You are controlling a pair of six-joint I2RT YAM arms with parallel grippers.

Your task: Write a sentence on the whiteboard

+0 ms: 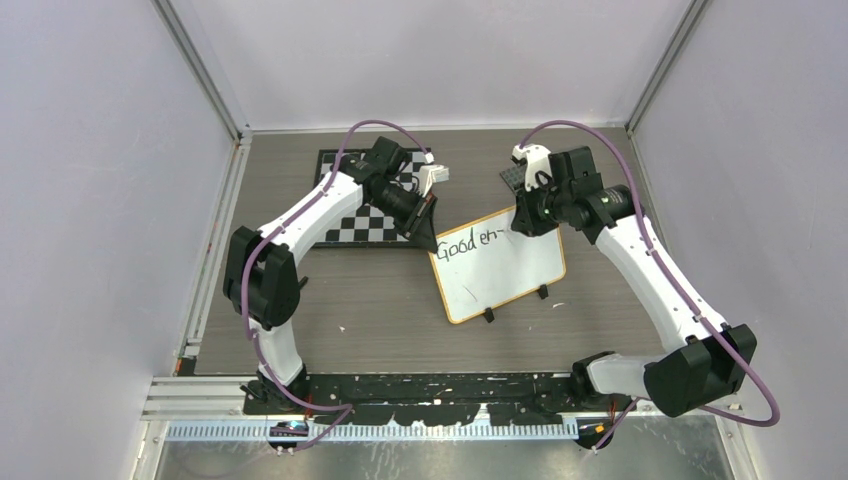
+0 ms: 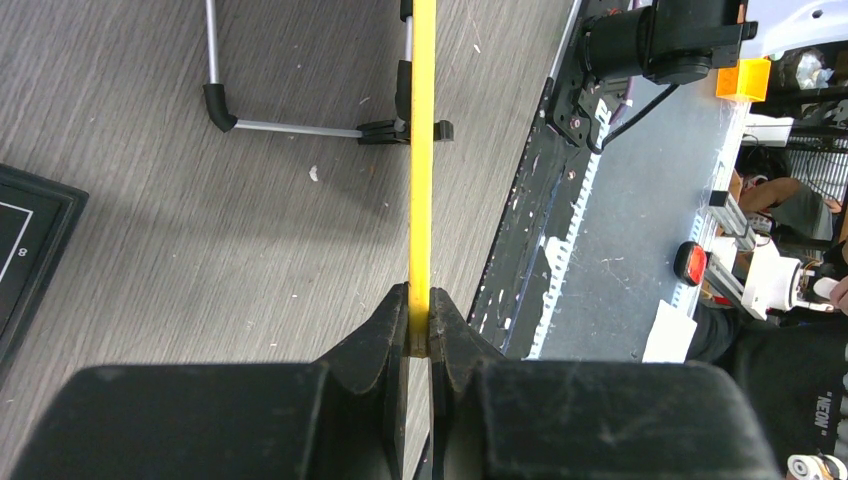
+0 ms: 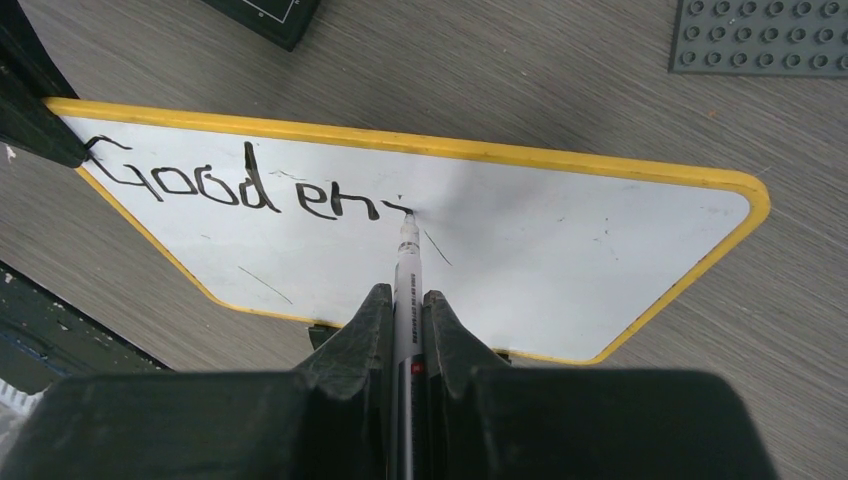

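Two arms meet at the whiteboard in the overhead view. It is propped on black feet on the desk, just right of the chessboard and a little nearer the arm bases, with its far-left corner almost at the chessboard's near-right corner. The left claw sits at that corner. The right claw is at the board's far edge, on the side away from the chessboard.

From the left wrist, the board's yellow rim shows edge-on, and the left claw is pressed together on it, pinching the rim to steady the board. A wire leg with a black foot juts out on the chessboard's side.

From the right wrist, the right claw pinches a marker between its jaws. The marker's tip touches the white face at the end of the writing, which reads "Good en" with a short stroke trailing at the tip.

Judging by this, one word is done and a second is only begun. Most of the board away from the chessboard is blank, so the bulk of the sentence seems left to write.
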